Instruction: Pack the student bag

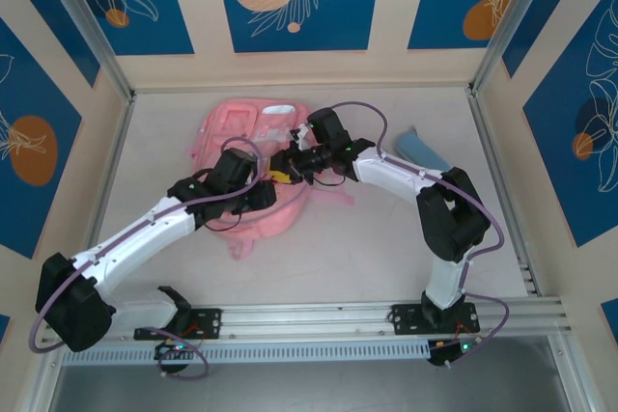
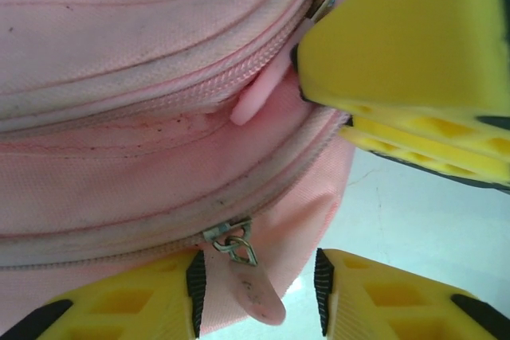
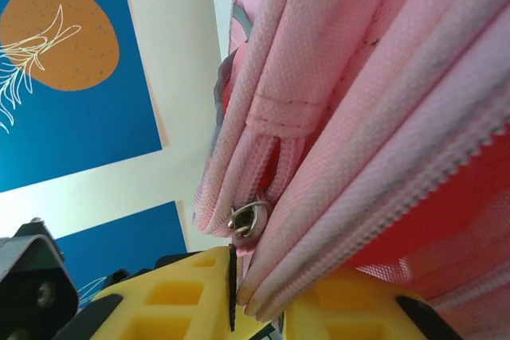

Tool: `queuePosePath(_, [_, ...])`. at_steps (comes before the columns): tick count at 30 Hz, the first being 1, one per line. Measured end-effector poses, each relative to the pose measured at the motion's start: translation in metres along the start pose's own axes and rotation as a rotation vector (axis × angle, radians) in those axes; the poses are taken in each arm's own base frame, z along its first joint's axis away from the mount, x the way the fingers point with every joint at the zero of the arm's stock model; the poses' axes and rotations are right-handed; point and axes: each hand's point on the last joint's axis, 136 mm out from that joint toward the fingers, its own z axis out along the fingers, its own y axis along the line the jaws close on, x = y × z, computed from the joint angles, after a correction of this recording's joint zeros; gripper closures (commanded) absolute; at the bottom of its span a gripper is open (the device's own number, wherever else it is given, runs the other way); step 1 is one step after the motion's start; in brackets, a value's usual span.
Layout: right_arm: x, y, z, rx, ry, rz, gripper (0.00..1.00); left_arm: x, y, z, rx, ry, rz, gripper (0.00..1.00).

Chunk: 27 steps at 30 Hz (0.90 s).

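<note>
Broadly, the worktop (image 1: pixel 367 258) carries the student bag (image 1: pixel 246 127) lying flat toward its far middle, its long axis running away from the arm bases. Both arms meet over its near half. The left arm (image 1: pixel 135 233) comes in from the near left and the right arm (image 1: pixel 406 176) from the right, so the two wrists sit close together above the pink fabric. From the right wrist I see the right end effector (image 3: pixel 259 304) closed on a fold of the bag along a zip seam, the cloth filling the gap between its yellow pads (image 3: pixel 175 296). From the left wrist, the left end effector (image 2: pixel 259 296) stands open, jaws apart and touching nothing that I can make out. The next move, in my judgement, turns on the small zip pull (image 2: pixel 253 284). It hangs between those open jaws from its metal slider (image 2: pixel 231 238), while its zip track (image 2: pixel 96 236) runs crosswise to the fingers. The left arm is plainly the nearer one, so I read the step as closing on that pull and drawing it along the track while the right holds the bag taut.
</note>
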Motion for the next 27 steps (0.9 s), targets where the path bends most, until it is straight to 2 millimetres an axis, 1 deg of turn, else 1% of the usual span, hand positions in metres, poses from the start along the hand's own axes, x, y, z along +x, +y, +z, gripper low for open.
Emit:
queuePosePath(4, [0.0, 0.0, 0.0, 0.002, -0.002, 0.002, 0.84, 0.0, 0.004, 0.004, -0.024, -0.001, -0.007, 0.76])
queuePosePath(9, [-0.003, -0.003, 0.0, 0.018, -0.024, 0.004, 0.89, -0.004, 0.012, 0.004, -0.067, -0.029, 0.012, 0.95])
queuePosePath(11, [-0.006, -0.005, 0.0, 0.029, -0.044, 0.003, 0.91, -0.006, 0.015, 0.003, -0.083, -0.042, 0.024, 1.0])
queuePosePath(14, [-0.008, -0.005, -0.002, 0.042, -0.074, -0.002, 0.93, -0.006, 0.019, 0.003, -0.102, -0.055, 0.046, 1.0])
queuePosePath(19, [-0.013, -0.011, -0.014, 0.082, -0.14, -0.013, 0.97, -0.005, 0.029, 0.004, -0.149, -0.065, 0.101, 1.0])
queuePosePath(22, [-0.021, -0.012, -0.027, 0.099, -0.191, -0.022, 0.97, -0.005, 0.04, 0.002, -0.199, -0.07, 0.144, 1.0])
queuePosePath(27, [-0.032, -0.027, -0.052, 0.12, -0.254, -0.002, 0.95, -0.005, 0.053, 0.001, -0.228, -0.066, 0.198, 1.0])
